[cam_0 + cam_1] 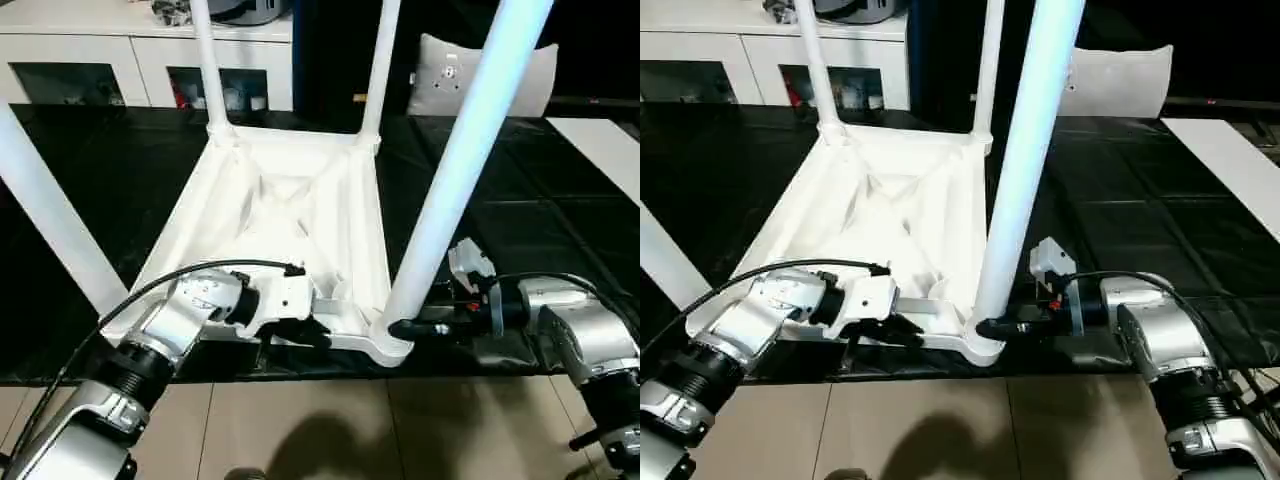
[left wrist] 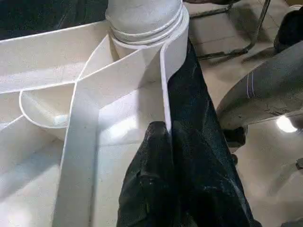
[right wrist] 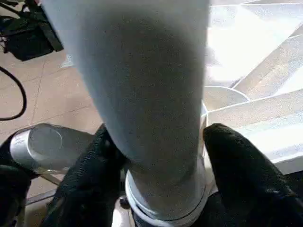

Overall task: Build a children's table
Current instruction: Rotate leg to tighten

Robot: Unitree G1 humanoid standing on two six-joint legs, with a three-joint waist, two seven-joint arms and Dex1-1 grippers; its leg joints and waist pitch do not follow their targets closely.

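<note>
Now the step in hand looks to be seating the near right leg (image 1: 455,170) in its corner socket, so the job is to keep that leg straight while it is turned or pressed home. The right gripper (image 3: 158,156) has its two black fingers closed around the leg's base, one on each side, just above the socket collar. The left gripper (image 2: 163,165) pinches the thin wall of the table top (image 1: 290,200) along its near edge, fingers closed on that rim, which should stop the top sliding on the black mat (image 1: 520,210). For a good result the hold should stay low on the leg (where it is thickest), and any push should go down the leg's own line, not sideways, or the collar could bind. If the top lifts at the near edge, the left hold needs firming first.

The table is all white plastic and lies upside down on the mat, its near edge close to the mat's front edge. Its underside shows raised ribs meeting at the middle and round sockets at the corners. Two legs stand upright in the far corners, one (image 1: 205,60) on the left and one (image 1: 380,60) on the right. A fourth leg (image 1: 50,210) rises at the near left, leaning outward; I cannot tell whether it is fully seated.
</note>
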